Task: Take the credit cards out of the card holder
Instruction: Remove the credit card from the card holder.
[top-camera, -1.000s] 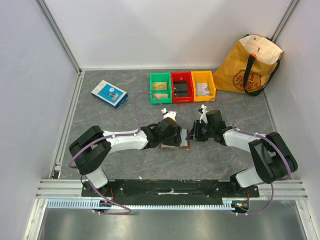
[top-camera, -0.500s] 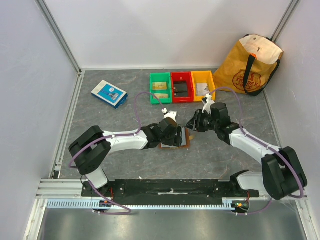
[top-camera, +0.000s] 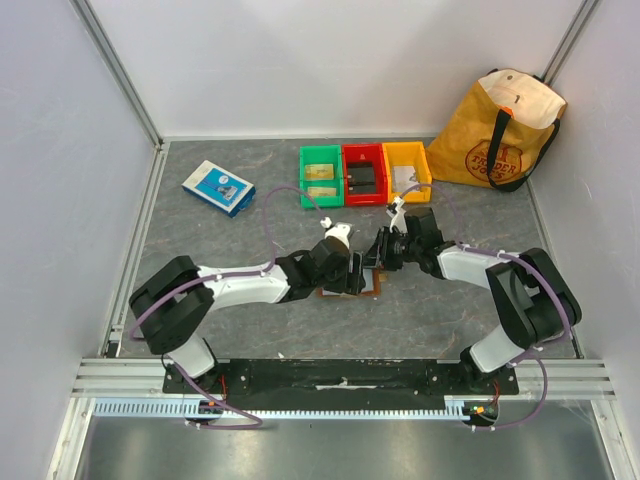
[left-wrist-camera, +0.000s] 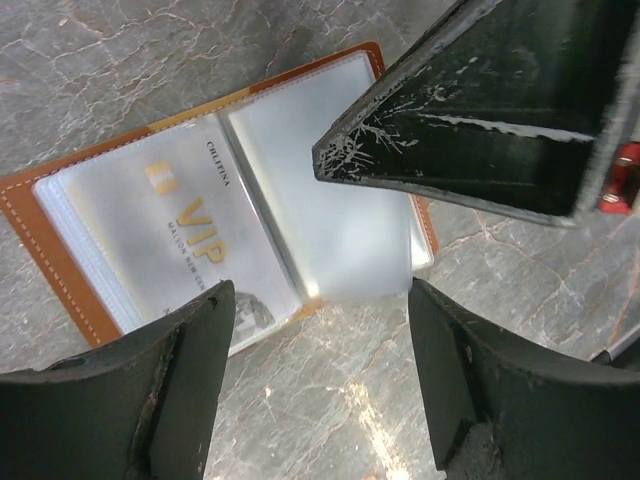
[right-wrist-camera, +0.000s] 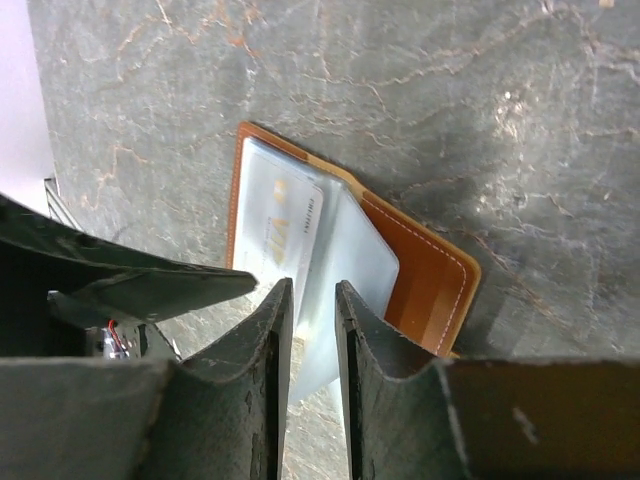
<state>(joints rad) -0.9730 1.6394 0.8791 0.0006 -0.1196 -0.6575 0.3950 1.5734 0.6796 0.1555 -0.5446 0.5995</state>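
**Card holder (left-wrist-camera: 28, 225) on the grey worktop (left-wrist-camera: 330, 400).** The holder is laid open, its near edge just between the tips of the left gripper (left-wrist-camera: 320, 300), whose jaws are spread wide and released, grasping nothing. A pale credit card (left-wrist-camera: 190, 235) is seen under a clear sleeve. The jaws of the right gripper (right-wrist-camera: 312, 290) are nearly closed astride what appears to be a sleeve; whether it is pinched cannot be told.

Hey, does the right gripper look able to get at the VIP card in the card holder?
Probably not directly. The VIP card lies under a clear sleeve in the open card holder, and the right gripper sits at the neighbouring blank sleeve, jaws narrowly apart.
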